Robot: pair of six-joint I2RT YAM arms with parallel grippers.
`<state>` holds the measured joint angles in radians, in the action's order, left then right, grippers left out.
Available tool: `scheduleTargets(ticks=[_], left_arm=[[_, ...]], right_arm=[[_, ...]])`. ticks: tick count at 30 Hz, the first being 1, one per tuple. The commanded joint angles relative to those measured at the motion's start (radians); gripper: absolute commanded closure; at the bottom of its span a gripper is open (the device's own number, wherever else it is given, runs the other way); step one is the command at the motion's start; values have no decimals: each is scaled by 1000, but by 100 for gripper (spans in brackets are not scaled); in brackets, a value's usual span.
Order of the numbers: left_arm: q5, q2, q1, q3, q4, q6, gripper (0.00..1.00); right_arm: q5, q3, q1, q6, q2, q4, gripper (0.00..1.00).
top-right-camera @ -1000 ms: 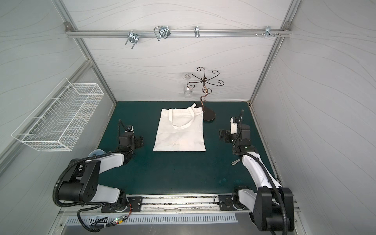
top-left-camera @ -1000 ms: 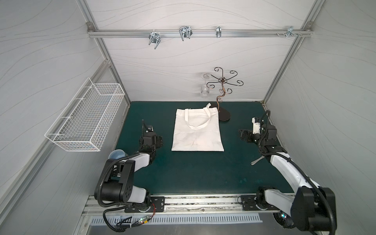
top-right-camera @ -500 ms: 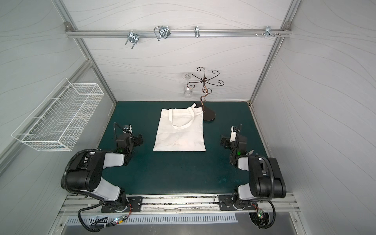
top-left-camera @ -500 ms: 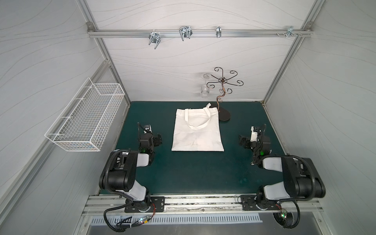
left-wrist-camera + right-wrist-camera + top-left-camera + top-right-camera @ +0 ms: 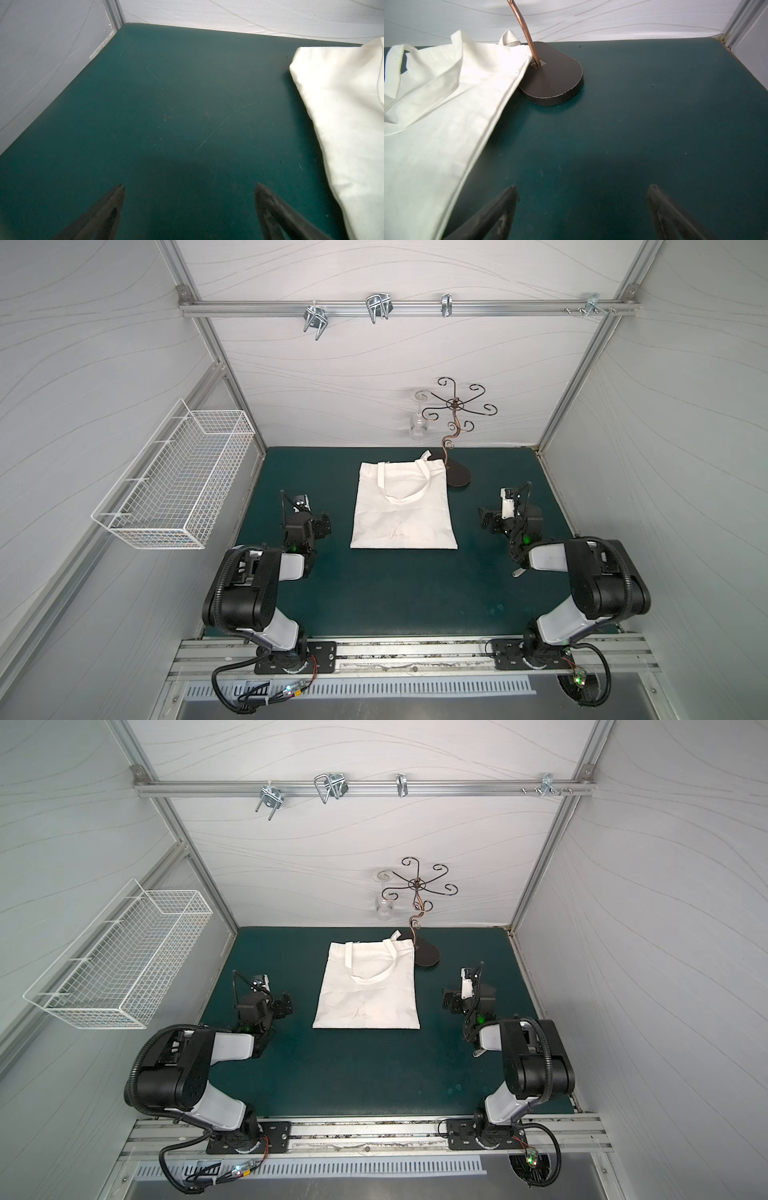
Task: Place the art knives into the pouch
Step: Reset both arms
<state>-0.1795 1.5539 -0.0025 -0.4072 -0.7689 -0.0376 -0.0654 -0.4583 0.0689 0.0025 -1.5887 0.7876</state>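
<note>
Both jaws stand spread wide with nothing between them. The left gripper point(image 5: 190, 187) hovers low over bare mat at the pouch's 9 o'clock, and the right gripper point(image 5: 584, 189) does the same at its 3 o'clock.

Pale panelled walls enclose the dark green mat point(image 5: 395, 593). The pouch point(image 5: 401, 514) lies flat at its centre, handles toward 12 o'clock. Its 1 o'clock corner overlaps the base of the curly metal stand point(image 5: 457, 479). A wire basket point(image 5: 174, 481) hangs on the wall at 9 o'clock. A slim grey thing point(image 5: 517, 572) pokes out beneath the right forearm, too small to identify as the art knife.

Since a second ago both arms have folded their elbows up, while the pouch has not moved.
</note>
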Motion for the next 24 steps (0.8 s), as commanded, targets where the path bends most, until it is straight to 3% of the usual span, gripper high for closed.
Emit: scheduleTargets(ticks=[1,2,7,13,24], left_arm=[[6,6,4,-22,-58,1,1],[5,6,4,-23,-58,1,1],[5,8,4,-23,-58,1,1],[5,8,4,-22,-58,1,1],[5,8,4,-22,-58,1,1]], right_arm=[[158,35,27,-4,12,54,1],[225,29,27,27,7,48,1],[226,32,47,-3,9,54,1],[42,8,17,-31,3,15,1],[18,4,7,-29,7,4,1]])
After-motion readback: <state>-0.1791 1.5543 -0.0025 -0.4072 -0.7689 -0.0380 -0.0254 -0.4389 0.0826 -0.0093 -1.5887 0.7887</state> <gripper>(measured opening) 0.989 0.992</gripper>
